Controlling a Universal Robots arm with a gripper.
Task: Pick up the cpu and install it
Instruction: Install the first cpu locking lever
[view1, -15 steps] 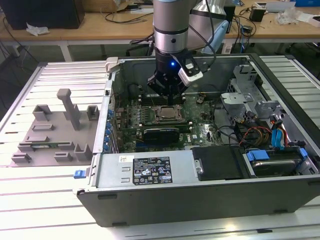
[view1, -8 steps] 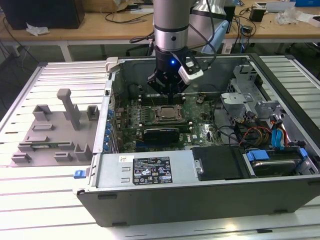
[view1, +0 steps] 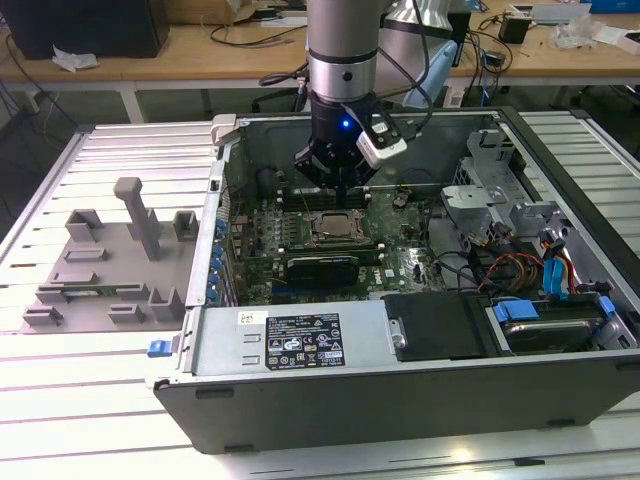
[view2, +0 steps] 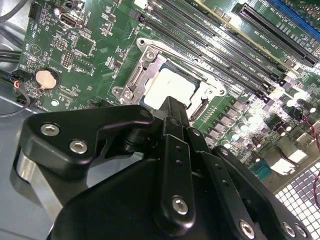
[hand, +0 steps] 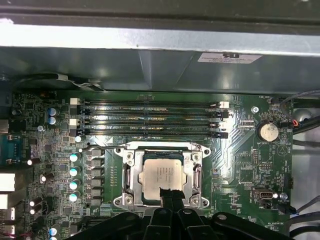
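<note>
Inside the open computer case, cpu seated in socket, gripper pressed together just above it

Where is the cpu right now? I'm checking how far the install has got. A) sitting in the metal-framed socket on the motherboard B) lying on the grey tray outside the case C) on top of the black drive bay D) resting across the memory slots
A: in both wrist views the cpu lies flat within the socket frame on the motherboard, with the gripper right above its edge.
</note>
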